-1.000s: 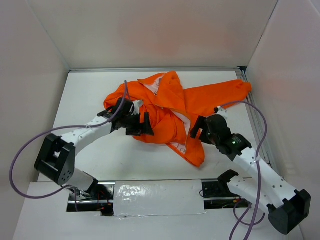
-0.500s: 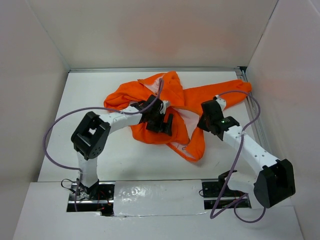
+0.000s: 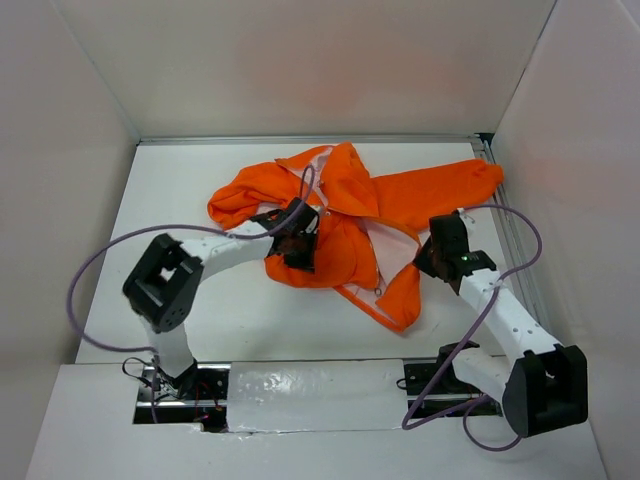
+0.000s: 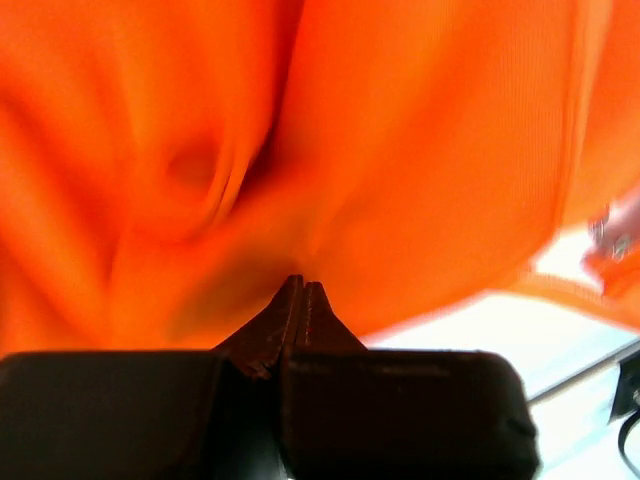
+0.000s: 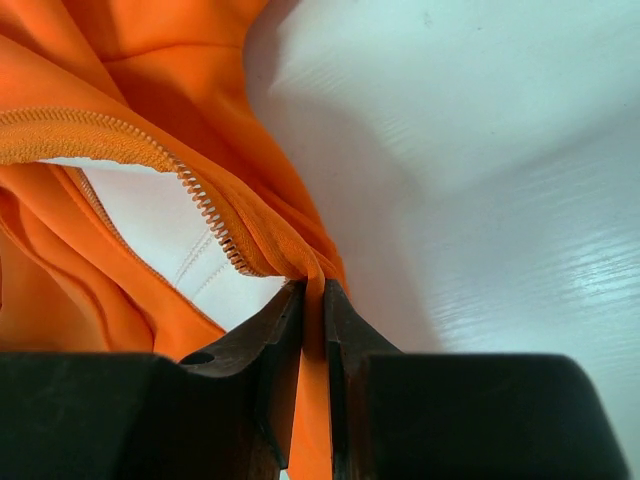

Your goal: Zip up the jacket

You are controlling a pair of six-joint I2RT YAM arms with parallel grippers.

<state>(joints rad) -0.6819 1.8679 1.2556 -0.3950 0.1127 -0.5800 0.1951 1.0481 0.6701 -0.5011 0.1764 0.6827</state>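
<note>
The orange jacket [image 3: 352, 200] lies crumpled on the white table, one sleeve stretched toward the back right and its pale lining [image 3: 385, 240] showing. My left gripper [image 3: 297, 250] sits on the jacket's near-left bulge. In the left wrist view its jaws [image 4: 303, 285] are pressed together, with orange folds [image 4: 200, 180] converging at the tips. My right gripper [image 3: 425, 260] is at the jacket's right front edge. In the right wrist view it [image 5: 313, 290] is shut on a fold of orange fabric next to the zipper teeth [image 5: 205, 205], with lining [image 5: 150, 210] beside them.
White walls enclose the table [image 3: 200, 320] on three sides. A metal rail [image 3: 515, 250] runs along the right edge near my right arm. Purple cables [image 3: 100, 270] loop off both arms. Bare table [image 5: 480, 150] lies right of the right gripper.
The left gripper has drawn back left onto the jacket's near-left bulge and closed there. The right gripper, closed on the front edge, has shifted right and nearer, pulling that edge with it.
</note>
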